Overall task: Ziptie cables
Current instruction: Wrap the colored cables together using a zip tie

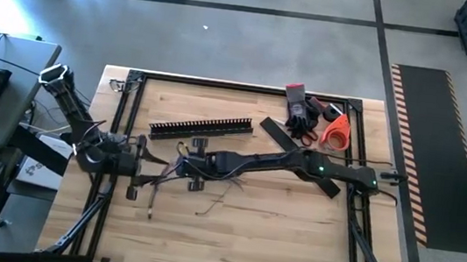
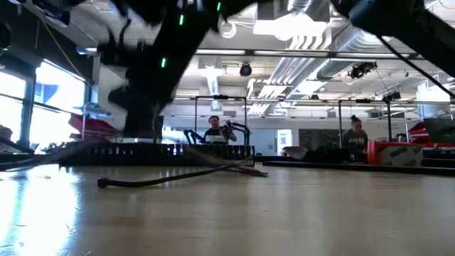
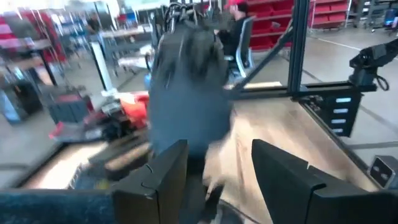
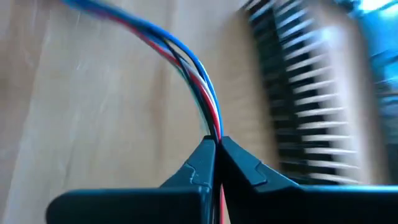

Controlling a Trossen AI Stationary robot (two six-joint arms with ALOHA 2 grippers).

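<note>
The right gripper [image 4: 216, 146] has its jaws pressed fully together, with a few strands of the cables [image 4: 199, 81] pinched between the tips: blue, red, white and dark wires run out from the clamped point and curve away across the wooden desk [image 4: 93, 106]. Just to one side of these jaws lies the black comb-toothed rail [image 4: 311, 93], its teeth blurred.

From above, the right gripper [image 1: 188, 154] reaches in from the right to the middle of the desk [image 1: 249, 230], and the rail [image 1: 201, 128] lies just beyond it. The cables [image 1: 196, 184] spread loosely on the desk around and in front of these jaws, running toward the left gripper [image 1: 137, 162], which sits close by on the left side.

The left gripper [image 3: 217, 168] holds its jaws partly apart; whether anything sits between them cannot be told through the blur. The right arm's dark bulk [image 3: 189, 93] stands directly ahead of them.

Behind the right arm lie a glove [image 1: 304, 111], an orange object [image 1: 335, 132] and a flat black strip [image 1: 281, 135].
</note>
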